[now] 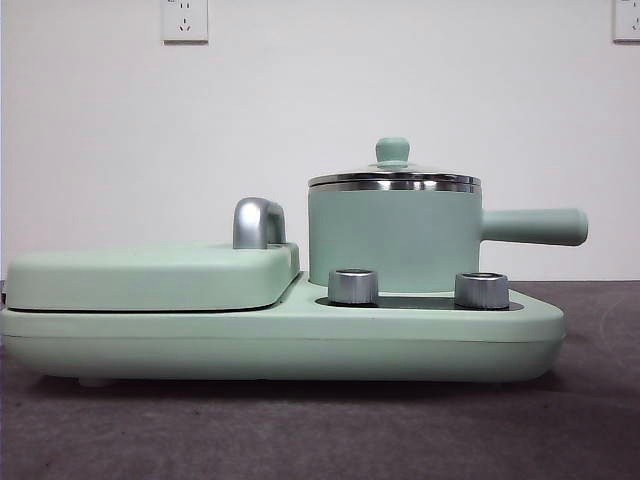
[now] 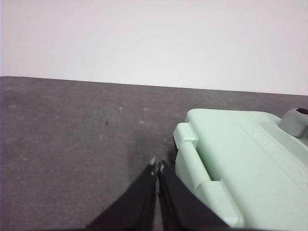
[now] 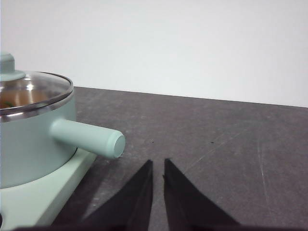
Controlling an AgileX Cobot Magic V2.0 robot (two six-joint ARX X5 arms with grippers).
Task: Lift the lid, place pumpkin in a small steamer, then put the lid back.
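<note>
The round glass lid with steel rim and mint-green knob (image 1: 393,172) sits closed on the mint-green cylindrical steamer pot with long side handle (image 1: 394,238), which stands on the appliance base. No pumpkin is identifiable in any view. The left end effector (image 2: 157,166) and right end effector (image 3: 157,162) are both clenched and empty over the grey counter (image 3: 231,139), evidently parked clear of the pot.

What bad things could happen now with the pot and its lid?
The lid sits on the small steamer, and its knob is small, so a gripper could slip off it when lifting. The long handle points toward the right gripper, which might bump it and turn the pot. No pumpkin shows on the table, though something orange shows under the glass, so there may be nothing to fetch.
</note>
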